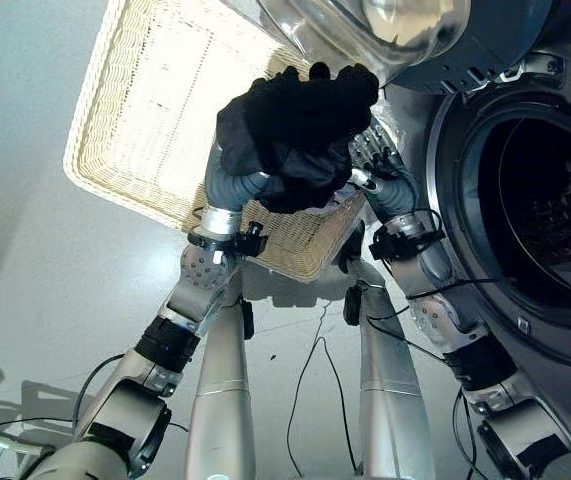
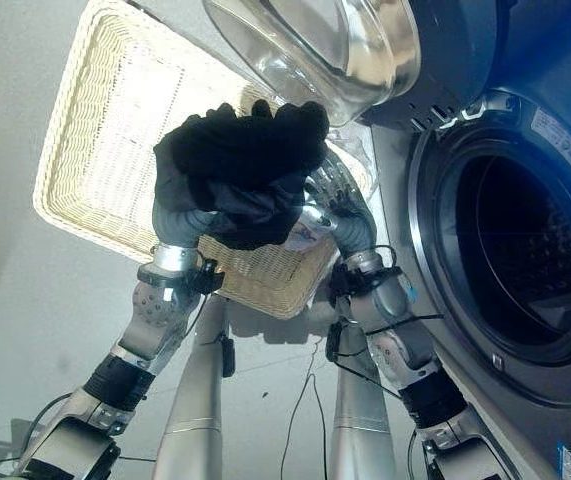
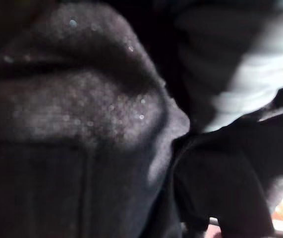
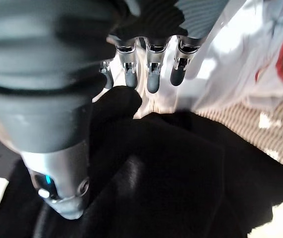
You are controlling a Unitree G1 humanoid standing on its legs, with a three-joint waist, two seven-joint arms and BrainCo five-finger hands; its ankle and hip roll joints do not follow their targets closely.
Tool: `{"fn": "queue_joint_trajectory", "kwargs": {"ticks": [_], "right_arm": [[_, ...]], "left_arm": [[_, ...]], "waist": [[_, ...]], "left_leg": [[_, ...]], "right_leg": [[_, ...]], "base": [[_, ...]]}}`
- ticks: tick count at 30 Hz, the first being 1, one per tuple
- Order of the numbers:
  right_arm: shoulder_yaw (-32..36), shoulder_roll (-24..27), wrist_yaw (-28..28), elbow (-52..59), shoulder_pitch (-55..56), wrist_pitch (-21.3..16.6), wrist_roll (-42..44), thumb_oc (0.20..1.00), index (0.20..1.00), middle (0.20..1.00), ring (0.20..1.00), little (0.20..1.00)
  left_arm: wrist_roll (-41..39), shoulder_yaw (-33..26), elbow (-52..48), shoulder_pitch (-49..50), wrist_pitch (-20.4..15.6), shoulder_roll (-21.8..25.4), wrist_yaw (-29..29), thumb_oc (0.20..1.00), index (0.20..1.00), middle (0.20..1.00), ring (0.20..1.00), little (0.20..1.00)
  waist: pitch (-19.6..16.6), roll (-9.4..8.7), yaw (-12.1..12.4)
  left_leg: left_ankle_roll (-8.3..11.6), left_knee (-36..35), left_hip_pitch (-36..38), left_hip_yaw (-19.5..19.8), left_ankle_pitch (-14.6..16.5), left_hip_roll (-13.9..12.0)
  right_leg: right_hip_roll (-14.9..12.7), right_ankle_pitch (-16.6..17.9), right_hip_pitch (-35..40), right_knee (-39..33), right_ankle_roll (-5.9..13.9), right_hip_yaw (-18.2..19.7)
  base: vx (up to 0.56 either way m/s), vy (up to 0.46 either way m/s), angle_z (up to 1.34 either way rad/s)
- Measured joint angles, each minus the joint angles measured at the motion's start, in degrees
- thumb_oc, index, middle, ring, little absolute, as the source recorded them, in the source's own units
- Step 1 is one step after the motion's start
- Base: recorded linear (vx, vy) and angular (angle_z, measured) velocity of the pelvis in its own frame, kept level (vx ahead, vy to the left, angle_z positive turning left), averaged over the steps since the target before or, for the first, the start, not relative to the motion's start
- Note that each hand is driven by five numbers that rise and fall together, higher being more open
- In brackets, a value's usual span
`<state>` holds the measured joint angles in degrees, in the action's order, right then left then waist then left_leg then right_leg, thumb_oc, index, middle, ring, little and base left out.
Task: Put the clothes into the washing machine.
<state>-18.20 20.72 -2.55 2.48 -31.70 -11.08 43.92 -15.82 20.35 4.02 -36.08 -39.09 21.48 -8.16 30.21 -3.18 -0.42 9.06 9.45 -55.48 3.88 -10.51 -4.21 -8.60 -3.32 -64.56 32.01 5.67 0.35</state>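
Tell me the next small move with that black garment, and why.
Probably carry the black garment sideways toward the open drum: it is bunched over the left hand, above the wicker basket, with the right hand beside it.

The black garment (image 1: 300, 130) is soft, matt cloth with a slightly fuzzy, linty nap. The basket (image 1: 155, 110) is pale woven wicker, rough and ribbed along its rim. The washing machine (image 1: 550, 200) has a smooth, dark plastic front, a perforated metal drum (image 1: 565, 215), and a glossy, clear glass door (image 1: 385, 30) catching reflections. The floor (image 1: 25, 250) is smooth and pale grey.
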Motion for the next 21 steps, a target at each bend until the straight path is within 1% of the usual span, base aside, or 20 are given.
{"fn": "queue_joint_trajectory", "kwargs": {"ticks": [3, 6, 7, 11, 12, 13, 14, 15, 16, 17, 21], "right_arm": [[-0.6, -0.1, 0.3, 0.1, -1.2, 0.0, 1.4, 1.0, 1.0, 1.0, 1.0, 1.0], [-1.0, -0.3, 0.9, 0.2, -2.0, 0.0, 3.6, 1.0, 1.0, 1.0, 1.0, 1.0], [-1.2, -0.3, 1.3, 0.2, -2.0, 0.1, 4.3, 1.0, 1.0, 1.0, 1.0, 1.0], [-2.2, 0.0, 1.5, 1.0, -2.0, 0.8, 5.8, 1.0, 1.0, 1.0, 1.0, 1.0], [-2.6, 0.0, 2.1, 1.1, -2.0, 1.3, 6.3, 1.0, 1.0, 1.0, 1.0, 1.0], [-2.8, 0.1, 2.3, 1.1, -2.0, 1.5, 6.3, 1.0, 1.0, 1.0, 1.0, 1.0], [-2.8, 0.1, 2.3, 1.1, -2.0, 1.5, 6.3, 1.0, 1.0, 1.0, 1.0, 1.0], [-3.4, 0.3, 2.6, 1.1, -2.1, 2.3, 6.4, 1.0, 1.0, 1.0, 1.0, 1.0], [-3.4, 0.4, 2.8, 1.1, -2.1, 2.4, 6.4, 1.0, 1.0, 1.0, 1.0, 1.0], [-3.6, 0.5, 3.2, 1.1, -2.2, 2.8, 6.5, 1.0, 1.0, 1.0, 1.0, 1.0], [-4.3, 0.7, 3.8, 1.1, -2.3, 3.6, 7.5, 1.0, 1.0, 1.0, 1.0, 1.0]], "left_arm": [[0.0, 0.9, 0.0, -0.3, 0.8, 0.0, 0.4, 0.2, 0.2, 0.2, 0.2, 0.2], [2.1, 1.3, 0.0, -0.9, 1.8, 0.0, -0.4, 0.2, 0.2, 0.2, 0.2, 0.2], [5.0, 1.2, 0.0, -1.5, 2.2, 0.1, -2.3, 0.2, 0.2, 0.2, 0.2, 0.2], [12.3, 1.8, 0.0, -2.8, 2.4, 1.7, -7.7, 0.2, 0.2, 0.2, 0.2, 0.2], [16.5, 1.9, 0.0, -3.2, 2.5, 2.4, -11.1, 0.2, 0.2, 0.2, 0.2, 0.2], [18.5, 1.9, 0.0, -3.4, 2.7, 2.7, -12.6, 0.2, 0.2, 0.2, 0.2, 0.2], [18.5, 1.9, 0.0, -3.4, 2.7, 2.7, -12.6, 0.2, 0.2, 0.2, 0.2, 0.2], [23.9, 2.0, -0.2, -3.9, 3.8, 3.9, -16.8, 0.2, 0.2, 0.2, 0.2, 0.2], [24.3, 2.0, -0.3, -3.9, 3.8, 3.9, -17.4, 0.2, 0.2, 0.2, 0.2, 0.2], [27.1, 2.0, -0.3, -3.8, 4.1, 4.1, -20.2, 0.2, 0.2, 0.2, 0.2, 0.2], [32.0, 2.2, -0.3, -3.9, 5.1, 4.2, -25.1, 0.2, 0.2, 0.2, 0.2, 0.2]], "waist": [[0.0, 0.0, 0.0], [0.0, 0.01, -0.1], [0.0, 0.02, -0.1], [0.0, 0.07, 0.0], [0.0, 0.08, 0.0], [0.0, 0.08, 0.1], [0.0, 0.08, 0.1], [0.0, 0.09, 0.2], [0.0, 0.09, 0.2], [0.0, 0.09, 0.3], [0.0, 0.09, 0.8]], "left_leg": [[0.02, 0.0, 0.0, 0.1, 0.0, 0.0], [0.03, 0.0, 0.0, 0.1, 0.0, 0.0], [0.04, 0.0, -0.1, 0.1, 0.0, 0.0], [0.04, 0.0, -0.1, 0.1, 0.0, 0.0], [0.1, 0.0, -0.1, 0.1, -0.1, 0.0], [0.1, 0.0, -0.1, 0.1, -0.1, 0.0], [0.1, 0.0, -0.1, 0.1, -0.1, 0.0], [0.11, 0.0, -0.1, 0.1, -0.1, 0.0], [0.11, 0.0, -0.1, 0.1, -0.1, 0.0], [0.12, 0.1, -0.1, 0.1, -0.1, 0.0], [0.2, 0.2, -0.1, 0.1, -0.1, 0.0]], "right_leg": [[0.0, 0.0, -0.1, 0.3, -0.05, 0.0], [0.0, 0.0, -0.1, 0.3, -0.05, 0.0], [0.0, 0.0, -0.2, 0.2, -0.06, 0.0], [-0.1, 0.0, -0.2, 0.2, -0.06, 0.0], [-0.1, 0.0, -0.2, 0.2, -0.07, 0.0], [-0.1, -0.1, -0.2, 0.2, -0.09, -0.1], [-0.1, -0.1, -0.2, 0.2, -0.09, -0.1], [-0.1, -0.1, -0.2, 0.2, -0.09, -0.1], [-0.1, -0.1, -0.2, 0.2, -0.09, -0.1], [-0.1, -0.1, -0.2, 0.2, -0.09, -0.1], [-0.1, -0.1, -0.2, 0.4, -0.06, -0.1]], "base": [[0.0, 0.0, 0.0], [0.0, 0.0, 0.0], [0.0, 0.0, 0.0], [0.0, 0.0, 0.0], [0.0, 0.0, 0.0], [0.0, 0.0, 0.0], [0.0, 0.0, 0.0], [0.0, 0.0, 0.0], [0.0, 0.0, 0.0], [0.0, 0.0, 0.0], [0.0, -0.008, 0.0]]}}
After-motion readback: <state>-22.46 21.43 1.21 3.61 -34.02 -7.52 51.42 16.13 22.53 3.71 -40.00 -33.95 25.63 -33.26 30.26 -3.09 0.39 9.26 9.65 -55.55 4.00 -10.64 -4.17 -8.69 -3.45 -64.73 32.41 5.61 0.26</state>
